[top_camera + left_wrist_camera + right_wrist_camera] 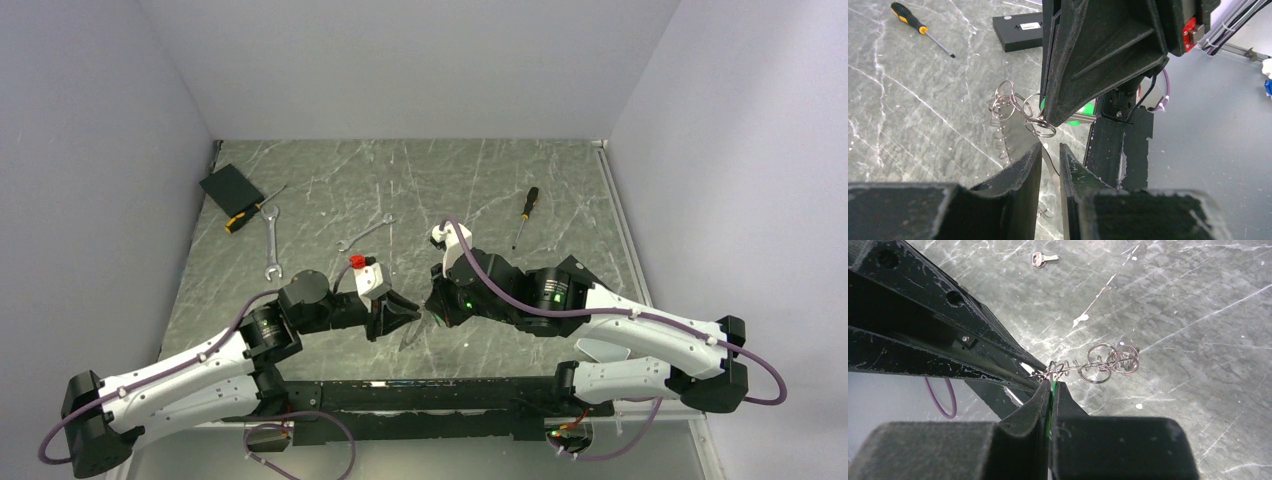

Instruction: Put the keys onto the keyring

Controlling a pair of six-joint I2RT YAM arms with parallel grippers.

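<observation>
Green plastic, the head of the green key (pixel 1089 108), sat clamped in your right gripper (pixel 1052 386). Its fingers were pressed together on the key, with only a thin green edge showing between them. The keyring (pixel 1108 360), a string of linked silvery wire loops, hung just beside that key above the surface (pixel 1188 295), its nearest loop right at the tips of both grippers. Your left gripper (pixel 1050 152) met the right one tip to tip, its fingers a narrow way apart with nothing plainly between them. Whether they touched that loop I could not tell. The plain silvery key (pixel 1040 259) lay well apart on the surface.

The risks from here, as I judged them:
- **Loose loop:** with your left fingers parted, the loop could swing or slip away, and the loose string of loops would drag it.
- **Twisting key:** a thin key could turn in the pinch if you pushed it against the wire.
- **Crowded tips:** the fingertips stood so close that a small move could knock them together and drop the lot.
</observation>
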